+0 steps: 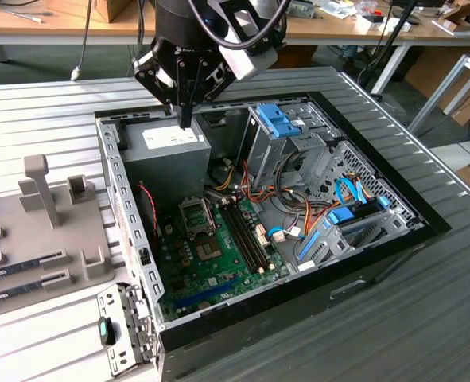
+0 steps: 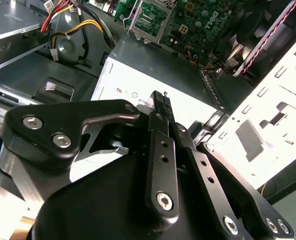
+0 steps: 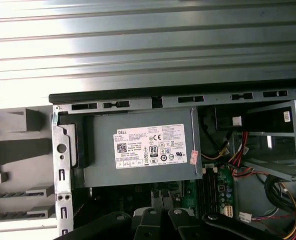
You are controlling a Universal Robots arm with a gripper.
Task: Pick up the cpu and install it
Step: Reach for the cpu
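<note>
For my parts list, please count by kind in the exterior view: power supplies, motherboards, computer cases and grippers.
power supply: 1
motherboard: 1
computer case: 1
gripper: 1
Total: 4

Reads evenly bright and diffuse in the exterior view, dimming to soft shadow inside the computer case (image 1: pixel 128 208). Blows out to white glare on the ribbed surface (image 3: pixel 148 50) in the first wrist view. Renders the pincer (image 2: pixel 160 100) near-black in the second wrist view, beside overexposed sheet metal (image 2: pixel 268 115).

Downward-pointing pincer (image 1: pixel 185 118), jaws together
</note>
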